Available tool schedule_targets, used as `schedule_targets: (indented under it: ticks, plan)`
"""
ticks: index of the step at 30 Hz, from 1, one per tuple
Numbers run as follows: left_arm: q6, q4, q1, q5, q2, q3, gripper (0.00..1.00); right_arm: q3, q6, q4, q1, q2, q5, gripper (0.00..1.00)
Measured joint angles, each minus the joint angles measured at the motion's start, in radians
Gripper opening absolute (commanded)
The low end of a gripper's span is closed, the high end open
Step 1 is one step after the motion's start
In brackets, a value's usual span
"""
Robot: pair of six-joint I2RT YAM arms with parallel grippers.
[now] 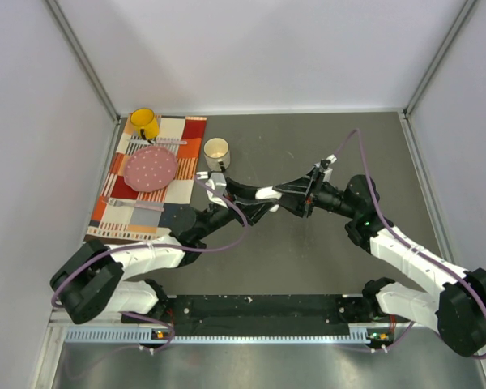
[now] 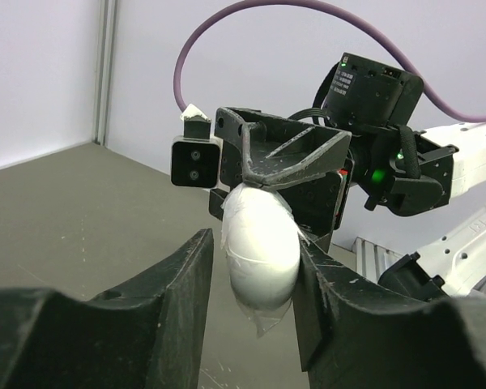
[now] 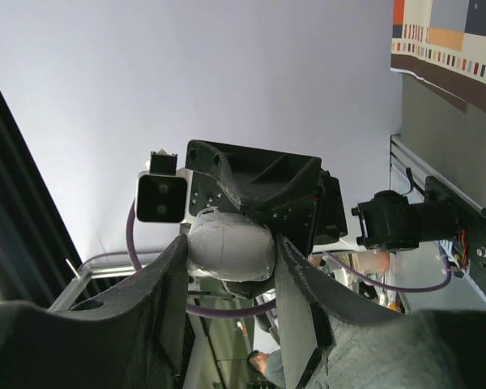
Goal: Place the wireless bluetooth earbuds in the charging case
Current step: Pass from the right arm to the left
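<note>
A closed white pebble-like charging case (image 1: 267, 193), wrapped in clear film, hangs above the table's middle where both grippers meet. My right gripper (image 1: 279, 193) is shut on it; in the right wrist view both fingers press the case (image 3: 229, 247) at the gripper (image 3: 231, 271). My left gripper (image 1: 262, 199) brackets the same case (image 2: 262, 239). In the left wrist view its right finger (image 2: 324, 292) touches the case and a thin gap shows at the other finger, so the gripper (image 2: 255, 275) is slightly open. No earbuds show in any view.
A patterned placemat (image 1: 190, 130) lies at the back left with a pink plate (image 1: 151, 168), a yellow mug (image 1: 144, 123) and cutlery on it. A cream mug (image 1: 216, 150) stands just right of the mat, close behind the left arm.
</note>
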Motion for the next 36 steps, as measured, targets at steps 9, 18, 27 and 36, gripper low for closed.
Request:
schedule_targets:
  ticks: [9,18,27,36]
  plan:
    - [-0.003,0.0,0.0,-0.001,0.008,0.0,0.5,0.0,0.01,0.012,0.0,0.0,0.001,0.0]
    - [-0.002,0.002,0.0,-0.005,0.008,0.0,0.55,0.0,0.013,0.015,0.0,0.0,0.001,0.0]
    - [0.0,0.002,0.0,-0.005,0.008,0.002,0.51,0.0,0.012,0.015,0.0,0.0,0.001,0.0]
    - [0.0,0.009,0.0,-0.005,0.008,0.005,0.41,0.0,0.012,0.015,0.0,0.0,0.001,0.0]
